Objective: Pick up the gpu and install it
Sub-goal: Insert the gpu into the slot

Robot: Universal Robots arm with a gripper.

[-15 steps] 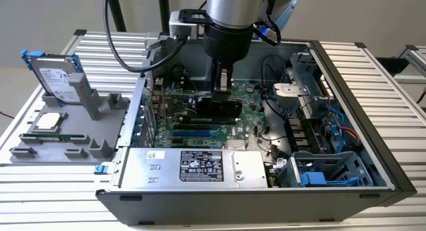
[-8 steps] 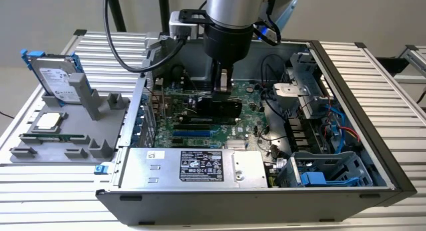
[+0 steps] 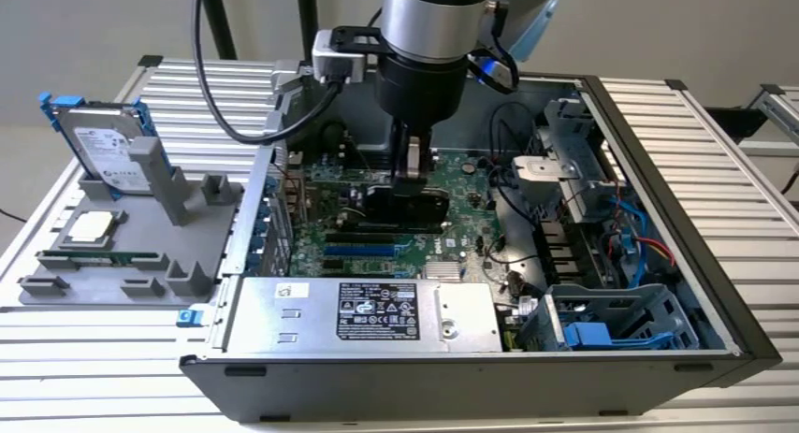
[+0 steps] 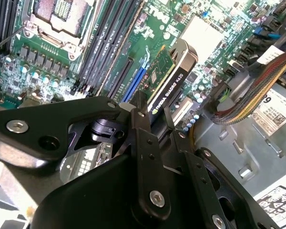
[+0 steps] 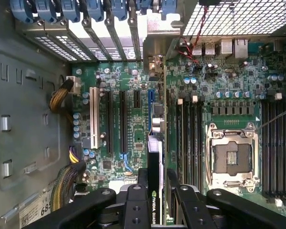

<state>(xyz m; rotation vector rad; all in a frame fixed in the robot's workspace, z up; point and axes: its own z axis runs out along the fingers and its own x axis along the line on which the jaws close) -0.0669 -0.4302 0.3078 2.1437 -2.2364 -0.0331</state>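
Observation:
The gpu (image 3: pixel 413 211) is a short card with a black shroud. It stands on edge inside the open computer case (image 3: pixel 699 265), low over the motherboard (image 3: pixel 469 204). My gripper (image 3: pixel 409 182) comes straight down from above and is shut on the card's upper edge. In the second wrist view the gpu (image 4: pixel 170 76) shows its green board and black side between my fingers (image 4: pixel 138 112). In the first wrist view the gpu (image 5: pixel 155 152) appears edge-on, lined up along the blue expansion slot (image 5: pixel 150 101), its silver bracket (image 5: pixel 157 62) towards the case's rear openings. Whether it is seated in the slot I cannot tell.
A silver power supply (image 3: pixel 362 311) fills the case's near side, with a drive cage (image 3: pixel 612 321) and cables (image 4: pixel 248 95) beside it. The CPU socket (image 5: pixel 231 157) and memory slots (image 5: pixel 188 138) flank the card. Outside, a grey tray (image 3: pixel 75 293) holds a hard drive (image 3: pixel 107 148) and a memory stick (image 3: pixel 100 260).

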